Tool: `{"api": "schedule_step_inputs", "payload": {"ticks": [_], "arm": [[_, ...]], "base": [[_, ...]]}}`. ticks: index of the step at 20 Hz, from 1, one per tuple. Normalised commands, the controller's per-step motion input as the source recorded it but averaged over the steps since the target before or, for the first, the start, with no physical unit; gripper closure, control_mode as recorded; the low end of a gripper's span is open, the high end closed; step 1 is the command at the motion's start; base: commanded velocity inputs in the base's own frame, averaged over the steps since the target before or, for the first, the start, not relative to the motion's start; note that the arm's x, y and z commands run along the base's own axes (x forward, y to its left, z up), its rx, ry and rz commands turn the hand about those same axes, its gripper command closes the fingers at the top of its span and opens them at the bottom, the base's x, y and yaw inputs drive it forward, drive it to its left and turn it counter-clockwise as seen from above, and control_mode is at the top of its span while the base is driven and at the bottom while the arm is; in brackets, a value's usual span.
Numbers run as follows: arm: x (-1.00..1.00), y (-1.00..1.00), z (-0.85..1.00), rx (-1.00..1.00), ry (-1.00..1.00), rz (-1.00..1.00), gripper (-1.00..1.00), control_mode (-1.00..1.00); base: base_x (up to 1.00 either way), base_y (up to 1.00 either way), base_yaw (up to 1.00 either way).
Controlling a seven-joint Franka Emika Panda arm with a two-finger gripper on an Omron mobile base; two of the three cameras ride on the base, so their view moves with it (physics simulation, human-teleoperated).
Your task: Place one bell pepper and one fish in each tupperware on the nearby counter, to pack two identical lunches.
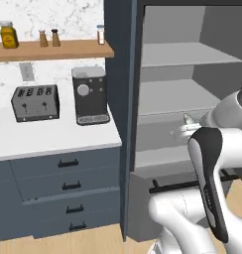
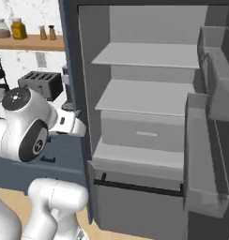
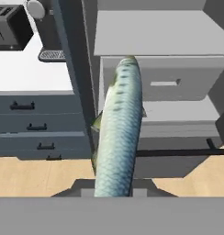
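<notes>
A long silvery green fish point(image 3: 118, 128) rises from the bottom of the hand view, and my gripper point(image 3: 112, 189) is shut on its lower end, with the fingers mostly hidden behind it. The fish hangs in front of the open fridge, pointing at its grey drawer point(image 3: 164, 82). The white counter point(image 1: 53, 139) lies to the left of the fridge, and its near corner shows as counter point(image 3: 36, 75) in the hand view. My hand point(image 2: 69, 123) is level with the fridge's left wall. The tupperware and the bell pepper are out of view.
A toaster point(image 1: 35, 102) and a coffee machine point(image 1: 90, 94) stand on the counter, under a wooden shelf point(image 1: 53, 49) with jars. The fridge point(image 1: 187, 94) stands open with bare shelves. Its door point(image 2: 205, 150) with bins hangs open on the right.
</notes>
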Motion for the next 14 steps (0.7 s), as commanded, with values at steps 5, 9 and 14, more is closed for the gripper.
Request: {"api": "schedule_step_inputs", "payload": {"ticks": [5,9,14], "arm": [[0.0,0.0,0.0,0.0,0.0,0.0,1.0,1.0],[0.0,0.0,0.0,0.0,0.0,0.0,1.0,1.0],[0.0,0.0,0.0,0.0,0.0,0.0,1.0,1.0]], "base": [[-0.47,1.0,0.42],[-0.02,1.0,0.37],[0.55,1.0,0.24]]}}
